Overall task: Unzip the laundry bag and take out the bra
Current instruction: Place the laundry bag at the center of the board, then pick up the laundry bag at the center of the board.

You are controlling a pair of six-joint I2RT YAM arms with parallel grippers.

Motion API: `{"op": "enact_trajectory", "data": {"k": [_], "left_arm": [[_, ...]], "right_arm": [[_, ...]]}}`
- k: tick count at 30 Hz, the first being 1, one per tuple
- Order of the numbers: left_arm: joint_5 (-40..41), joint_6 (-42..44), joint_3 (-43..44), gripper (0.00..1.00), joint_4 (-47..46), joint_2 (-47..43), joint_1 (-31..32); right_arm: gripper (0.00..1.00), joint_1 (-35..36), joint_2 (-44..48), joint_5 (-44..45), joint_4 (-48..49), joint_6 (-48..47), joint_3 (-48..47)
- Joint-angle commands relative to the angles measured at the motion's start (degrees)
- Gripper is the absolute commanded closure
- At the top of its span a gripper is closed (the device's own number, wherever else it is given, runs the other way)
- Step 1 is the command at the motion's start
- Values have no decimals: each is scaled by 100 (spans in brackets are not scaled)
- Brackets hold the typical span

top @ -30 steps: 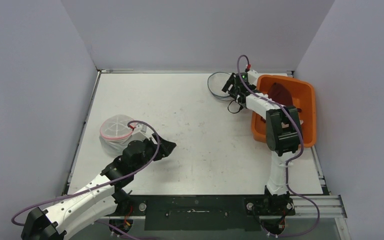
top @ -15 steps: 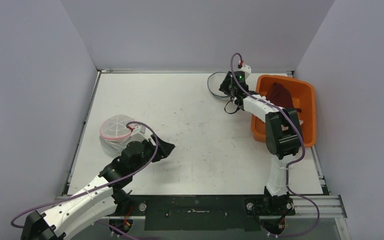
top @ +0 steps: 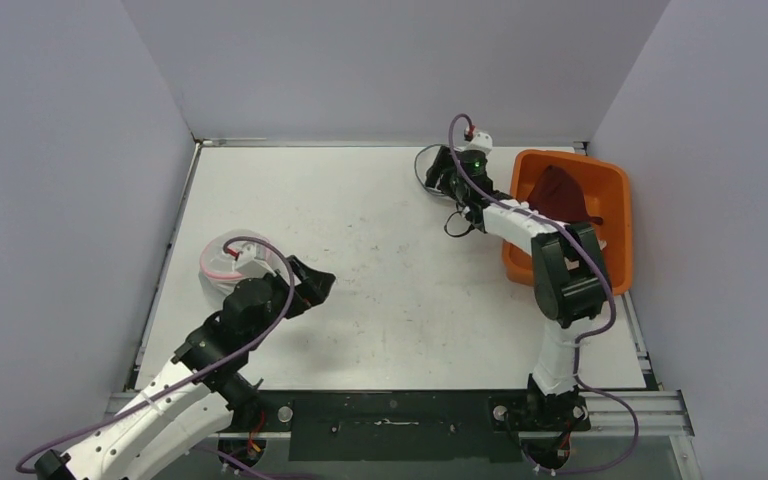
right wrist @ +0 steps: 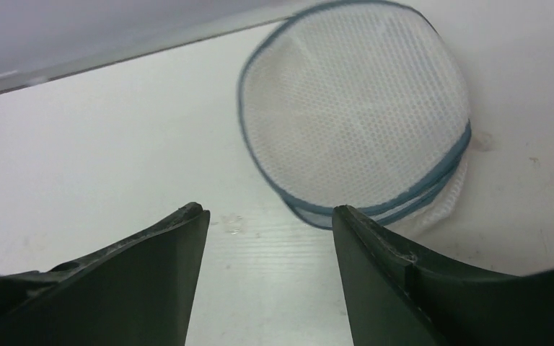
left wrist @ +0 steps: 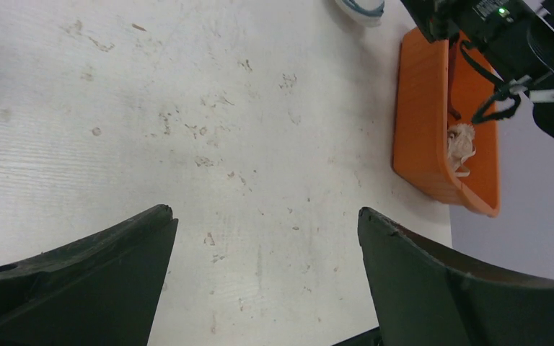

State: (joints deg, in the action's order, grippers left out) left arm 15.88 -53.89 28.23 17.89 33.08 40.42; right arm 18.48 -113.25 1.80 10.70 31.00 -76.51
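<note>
three grey walls (top: 390,60), scuffed white table (top: 380,270), blue-rimmed laundry bag (right wrist: 357,122), perhaps zipped

Bright light, faint shadows (blue-rimmed laundry bag (right wrist: 357,122) slightly soft, right wrist view)

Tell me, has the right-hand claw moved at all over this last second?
Yes. The right gripper has slid left in the overhead view, away from the orange bin and toward the blue-rimmed mesh bag.
</note>
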Motion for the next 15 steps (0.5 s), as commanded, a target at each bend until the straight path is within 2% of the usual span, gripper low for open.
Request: {"op": "enact_trajectory", "data": {"k": [1, 3, 5, 10, 12, 15], "left_arm": [[428, 88, 465, 4, 672, -408, -97], [579, -22, 610, 4, 972, -585, -96], [981, -177, 831, 4, 1493, -715, -96], [2233, -401, 1293, 4, 2734, -1034, -105], [2072, -33, 1233, 4, 2535, -1060, -107], [1715, -353, 1253, 4, 2505, -614, -114]], "right_arm": [[32, 679, 1428, 187, 1370, -755, 409], [29, 1156, 1755, 607, 1468, -1225, 515], [26, 1585, 2043, 923, 1435, -1273, 570], [25, 2199, 2957, 647, 1682, -259, 1498], [27, 2556, 3326, 426, 1950, -326, 2170], [27, 3353, 3769, 780, 2265, -980, 3139]]}}
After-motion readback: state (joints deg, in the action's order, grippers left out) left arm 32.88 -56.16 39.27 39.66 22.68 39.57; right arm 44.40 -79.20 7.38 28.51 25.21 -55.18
